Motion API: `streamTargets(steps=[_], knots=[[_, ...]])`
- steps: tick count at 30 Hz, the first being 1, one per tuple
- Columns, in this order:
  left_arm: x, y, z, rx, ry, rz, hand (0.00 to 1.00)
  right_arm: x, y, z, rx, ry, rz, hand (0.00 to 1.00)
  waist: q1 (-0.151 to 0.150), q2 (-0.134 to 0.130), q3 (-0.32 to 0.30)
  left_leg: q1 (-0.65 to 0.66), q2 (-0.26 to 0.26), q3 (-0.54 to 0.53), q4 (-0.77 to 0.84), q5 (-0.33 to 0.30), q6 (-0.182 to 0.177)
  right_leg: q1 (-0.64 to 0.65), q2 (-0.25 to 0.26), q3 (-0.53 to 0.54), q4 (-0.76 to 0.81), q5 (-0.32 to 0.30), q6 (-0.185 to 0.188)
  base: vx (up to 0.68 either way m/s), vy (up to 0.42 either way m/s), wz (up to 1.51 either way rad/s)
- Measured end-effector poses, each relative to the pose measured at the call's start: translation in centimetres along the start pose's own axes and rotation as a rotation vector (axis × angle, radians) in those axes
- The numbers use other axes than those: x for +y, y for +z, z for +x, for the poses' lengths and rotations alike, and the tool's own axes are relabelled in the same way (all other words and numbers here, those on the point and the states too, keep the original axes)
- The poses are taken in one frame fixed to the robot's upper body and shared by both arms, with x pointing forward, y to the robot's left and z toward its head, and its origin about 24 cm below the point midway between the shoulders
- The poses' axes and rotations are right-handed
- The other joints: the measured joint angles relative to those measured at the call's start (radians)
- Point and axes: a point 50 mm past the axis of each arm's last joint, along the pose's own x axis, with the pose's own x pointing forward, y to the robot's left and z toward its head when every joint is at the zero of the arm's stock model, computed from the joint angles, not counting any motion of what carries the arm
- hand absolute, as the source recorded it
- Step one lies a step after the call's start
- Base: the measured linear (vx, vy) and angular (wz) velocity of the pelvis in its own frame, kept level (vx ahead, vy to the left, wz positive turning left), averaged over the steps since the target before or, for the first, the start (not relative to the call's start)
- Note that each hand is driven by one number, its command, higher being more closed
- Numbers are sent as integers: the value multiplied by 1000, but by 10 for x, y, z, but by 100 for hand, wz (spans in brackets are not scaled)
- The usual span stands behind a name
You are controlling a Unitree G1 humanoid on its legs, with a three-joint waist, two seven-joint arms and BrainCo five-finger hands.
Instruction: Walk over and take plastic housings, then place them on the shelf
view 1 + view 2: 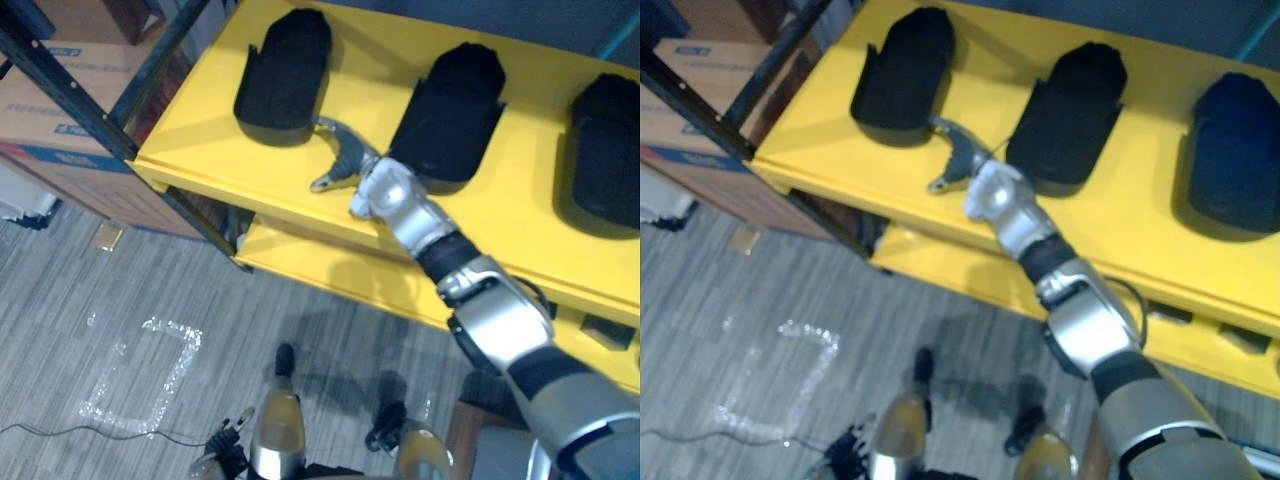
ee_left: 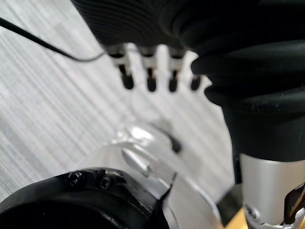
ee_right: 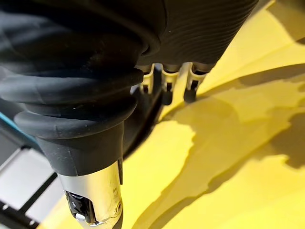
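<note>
Housings (image 1: 1070, 110): 3 black plastic shells, matte, round-topped, flat in a row on yellow shelf (image 1: 200, 120).

Nearest: L hand (image 2: 150, 71) over grey striped floor (image 1: 150, 290), fingers straight, empty.

R hand (image 1: 347, 160) above board btw left housing (image 1: 283, 70) & mid housing (image 1: 450, 110), fingers splayed, holding nothing; contact w/ board unclear.

Right housing (image 1: 605, 150) cut off at edge. Cardboard box (image 1: 50, 100) partly hidden behind rack.

Bright light; dark, soft-edged shadows across the yellow shelf (image 3: 157, 157)
</note>
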Motion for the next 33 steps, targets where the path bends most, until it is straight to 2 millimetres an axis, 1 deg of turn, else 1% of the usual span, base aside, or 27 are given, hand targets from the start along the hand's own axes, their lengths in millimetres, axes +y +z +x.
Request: streamTargets(steps=[4, 8, 11, 13, 18, 23, 26, 27, 29, 30, 32, 33], knots=[[0, 0, 0, -3, 1, 30, 0, 10, -1, -1, 2, 25, 8, 0, -1, 0, 0, 31, 3, 5, -14, -1, -1, 31, 9, -1, -22, 4, 3, 3, -2, -1], [1, 0, 0, -2, 2, 31, 0, 12, 3, -1, -34, 49, 20, 0, -2, 0, 0, 32, 10, 13, -19, 0, -2, 36, 22, 1, -48, 22, 2, 12, 2, -6], [1, 0, 0, -2, 3, 39, 0, 16, 5, -1, -51, 102, 30, 0, -1, 0, 0, 59, 14, 21, -32, 1, -4, 62, 31, 3, -68, 30, 3, 26, 2, -6], [1, 0, 0, -3, 3, 56, 0, 25, 13, 0, -74, 138, 45, 0, -1, -1, -2, 65, 16, 24, -33, 1, -4, 69, 35, 3, -75, 30, 3, 0, 0, 0], [2, 0, 0, -5, 2, 72, 0, 39, 25, 0, -105, 186, 49, 0, 1, -2, -2, 69, 18, 20, -36, 1, -4, 85, 41, -7, -95, 36, 5, -2, 3, 4], [3, -2, 0, 2, 9, 66, 0, 43, 31, 1, -118, 196, 61, 0, 5, -4, -7, 84, 17, 21, -47, 2, -5, 113, 51, -10, -134, 59, 9, 0, 0, 0], [7, -5, 0, 18, 25, 61, 0, 48, 31, 0, -116, 199, 50, 0, 10, -8, -36, 81, 17, 22, -53, 2, -5, 118, 59, -11, -161, 73, 11, 0, 0, 0], [9, -8, 0, 28, 34, 77, 0, 49, 31, 1, -103, 182, 21, 0, 10, -10, -58, 82, 17, 23, -63, 6, -10, 119, 64, -12, -173, 77, 12, 0, 0, 0], [9, -10, 0, 33, 36, 82, 0, 46, 30, 1, -91, 145, -29, 0, 12, -11, -77, 85, 19, 24, -68, 8, -12, 123, 68, -13, -184, 82, 12, 15, -3, 0], [10, -11, 0, 38, 41, 80, 0, 41, 28, 2, -85, 101, -64, 0, 12, -12, -84, 93, 19, 25, -70, 8, -12, 132, 69, -13, -189, 84, 13, 0, 0, 0], [10, -15, 0, 49, 44, 77, 0, 27, 22, 2, -72, 19, -88, 0, 10, -17, -99, 100, 19, 28, -79, 10, -15, 135, 71, -12, -195, 86, 14, -1, -3, -2], [11, -16, 0, 56, 45, 77, 0, 11, 19, 1, -70, -47, -82, 0, 8, -22, -109, 100, 19, 29, -83, 11, -16, 134, 72, -11, -199, 89, 14, -4, -3, -4]])
